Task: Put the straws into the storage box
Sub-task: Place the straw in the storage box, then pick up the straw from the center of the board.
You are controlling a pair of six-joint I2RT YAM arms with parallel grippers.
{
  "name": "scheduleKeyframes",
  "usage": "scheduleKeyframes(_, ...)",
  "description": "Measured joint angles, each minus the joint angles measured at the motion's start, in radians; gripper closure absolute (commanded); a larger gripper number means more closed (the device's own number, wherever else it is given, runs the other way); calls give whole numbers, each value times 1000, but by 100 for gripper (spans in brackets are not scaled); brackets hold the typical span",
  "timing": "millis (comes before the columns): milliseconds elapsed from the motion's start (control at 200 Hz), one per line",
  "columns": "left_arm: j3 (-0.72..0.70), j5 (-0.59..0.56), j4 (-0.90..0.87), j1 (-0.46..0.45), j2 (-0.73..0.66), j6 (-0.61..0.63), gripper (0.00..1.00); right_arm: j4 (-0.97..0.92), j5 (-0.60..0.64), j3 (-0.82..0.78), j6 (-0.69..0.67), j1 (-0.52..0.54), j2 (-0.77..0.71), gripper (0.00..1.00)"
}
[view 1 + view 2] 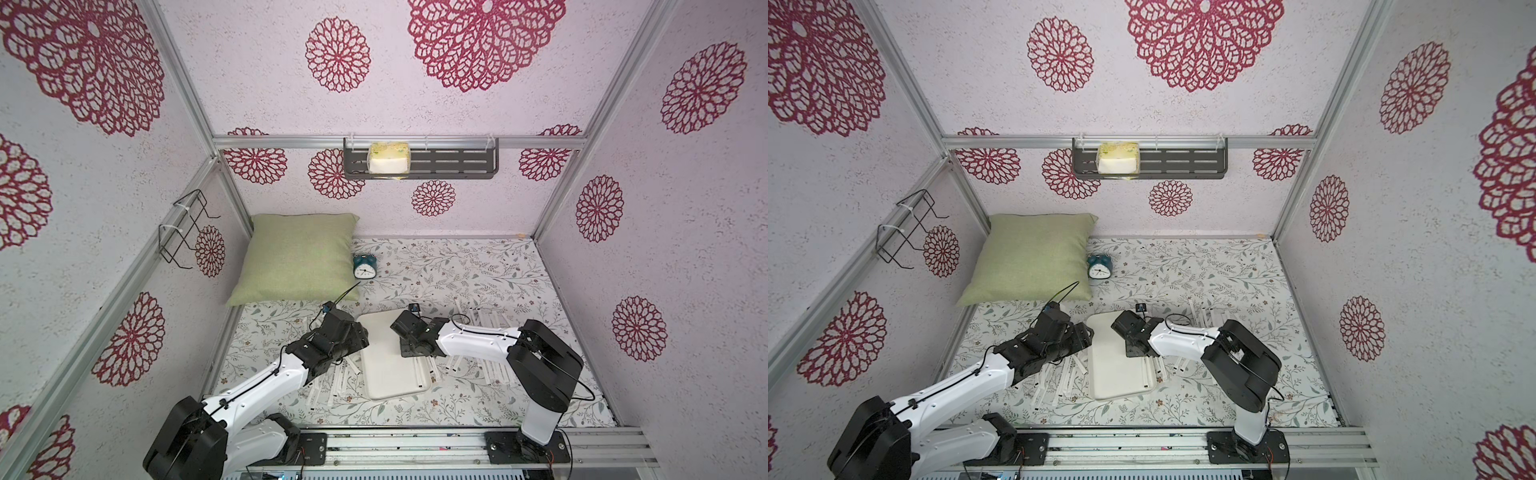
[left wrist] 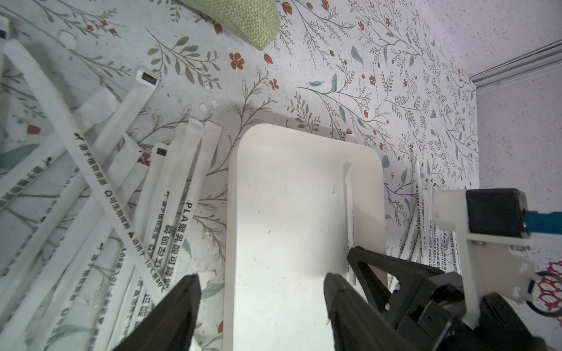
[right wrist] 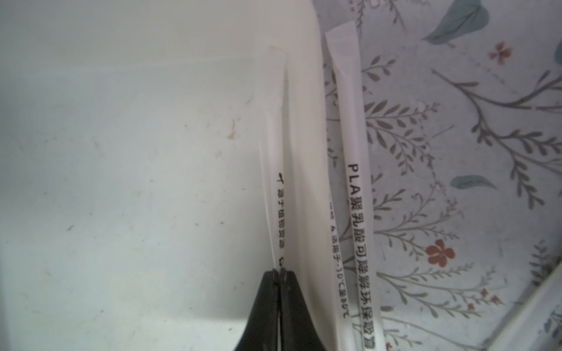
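Pinching 1 straw (image 3: pixel 273 188), right tool (image 3: pixel 279 273) clamped tight

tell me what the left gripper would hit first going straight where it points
Probably the storage box: the open left gripper points at its bare floor by the rim, with the loose straws lying beside it. Depth is unclear from the wrist view.
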Motion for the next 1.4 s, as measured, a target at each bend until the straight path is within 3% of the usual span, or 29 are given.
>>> scheduleKeyframes(115,9,-16,-32,6,-11,11,29,-1,19,0,-4,0,5,86)
scheduleKeyframes(210,16,-24,-64,21,-37,23,30,-3,27,0,-7,0,9,77)
scheduleKeyframes(285,26,-27,-100,45,-61,32,36,-6,31,0,-5,0,9,72)
scheduleKeyframes(375,56,-29,-178,95,-91,46,45,-25,27,11,-5,0,7,67)
scheduleKeyframes(470,96,-25,-265,175,-124,56,46,-53,24,30,-5,0,-21,62)
scheduleKeyframes(595,111,0,-336,239,-156,47,53,-75,20,50,-4,0,-129,61)
scheduleKeyframes(770,75,52,-340,215,-105,0,59,-10,19,4,7,-2,-270,64)
scheduleKeyframes(1021,53,42,-309,198,31,-14,52,45,-17,-70,24,-4,-252,66)
scheduleKeyframes(1401,85,32,-208,211,209,32,62,66,-25,-152,24,-36,-272,67)
